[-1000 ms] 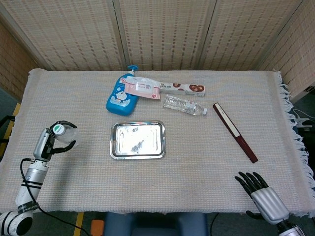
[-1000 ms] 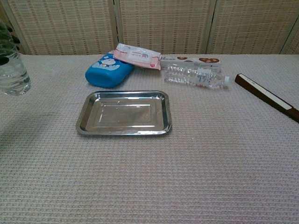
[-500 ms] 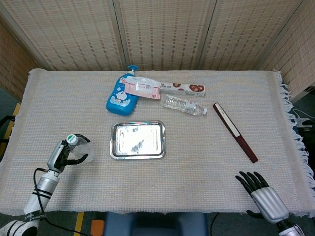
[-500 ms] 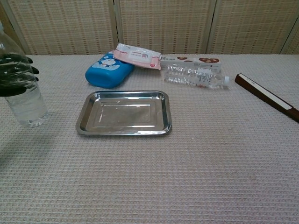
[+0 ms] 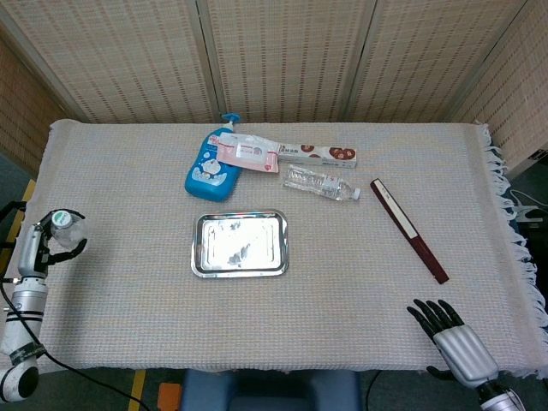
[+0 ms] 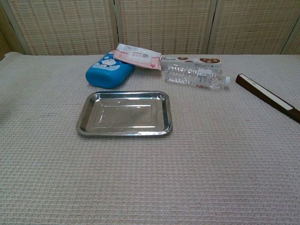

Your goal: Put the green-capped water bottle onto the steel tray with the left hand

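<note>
A staged test area rather than a home: a tabletop point(image 5: 360, 282) under a woven cloth, backed by folding reed screens point(image 5: 282, 60), with household goods laid out.

No text or label is sharp enough to read.

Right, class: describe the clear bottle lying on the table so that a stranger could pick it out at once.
Start at the shiny rectangular steel tray on the woven cloth. Beyond it, to the right of the blue pump bottle, a clear plastic water bottle lies on its side before the long biscuit box. It alone there is transparent, with a white cap.
</note>
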You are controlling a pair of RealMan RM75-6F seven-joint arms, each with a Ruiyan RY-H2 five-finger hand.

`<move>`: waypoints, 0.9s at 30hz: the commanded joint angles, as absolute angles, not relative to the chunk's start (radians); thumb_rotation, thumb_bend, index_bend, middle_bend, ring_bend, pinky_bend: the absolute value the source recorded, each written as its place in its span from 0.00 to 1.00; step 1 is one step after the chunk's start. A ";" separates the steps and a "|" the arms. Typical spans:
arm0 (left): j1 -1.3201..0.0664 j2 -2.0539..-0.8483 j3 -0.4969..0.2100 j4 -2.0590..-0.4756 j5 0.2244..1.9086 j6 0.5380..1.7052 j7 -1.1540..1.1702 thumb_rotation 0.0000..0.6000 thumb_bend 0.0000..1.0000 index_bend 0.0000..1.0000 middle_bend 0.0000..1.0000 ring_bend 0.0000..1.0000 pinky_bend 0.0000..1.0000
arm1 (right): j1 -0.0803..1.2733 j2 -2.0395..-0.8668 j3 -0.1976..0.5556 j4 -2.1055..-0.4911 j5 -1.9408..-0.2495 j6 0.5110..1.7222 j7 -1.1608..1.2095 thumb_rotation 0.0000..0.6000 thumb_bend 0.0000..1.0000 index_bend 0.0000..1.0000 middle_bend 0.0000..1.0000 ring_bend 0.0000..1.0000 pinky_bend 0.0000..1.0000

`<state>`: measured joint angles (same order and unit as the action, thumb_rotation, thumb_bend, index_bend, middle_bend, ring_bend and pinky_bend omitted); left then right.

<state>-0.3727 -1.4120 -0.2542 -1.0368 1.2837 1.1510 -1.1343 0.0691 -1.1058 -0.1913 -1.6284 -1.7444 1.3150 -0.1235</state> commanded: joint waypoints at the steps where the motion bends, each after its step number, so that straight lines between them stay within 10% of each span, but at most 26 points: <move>1: -0.316 -1.453 -0.247 -1.135 1.323 1.259 -1.212 1.00 0.71 0.59 0.61 0.40 0.52 | 0.065 -1.102 -0.198 -1.631 -1.759 1.329 -0.120 1.00 0.01 0.00 0.00 0.00 0.00; 7: -0.285 -1.460 -0.117 -1.392 1.498 1.335 -1.130 1.00 0.71 0.59 0.61 0.40 0.53 | 0.064 -1.097 -0.201 -1.628 -1.765 1.337 -0.109 1.00 0.01 0.00 0.00 0.00 0.00; 16: -0.403 -1.408 -0.342 -1.142 1.255 1.150 -1.154 1.00 0.72 0.59 0.61 0.40 0.53 | 0.070 -1.088 -0.187 -1.625 -1.742 1.333 -0.089 1.00 0.01 0.00 0.00 0.00 0.00; 27: -0.385 -1.394 -0.294 -1.285 1.319 1.134 -1.184 1.00 0.71 0.59 0.61 0.40 0.53 | 0.048 -1.085 -0.201 -1.631 -1.785 1.383 -0.104 1.00 0.02 0.00 0.00 0.00 0.00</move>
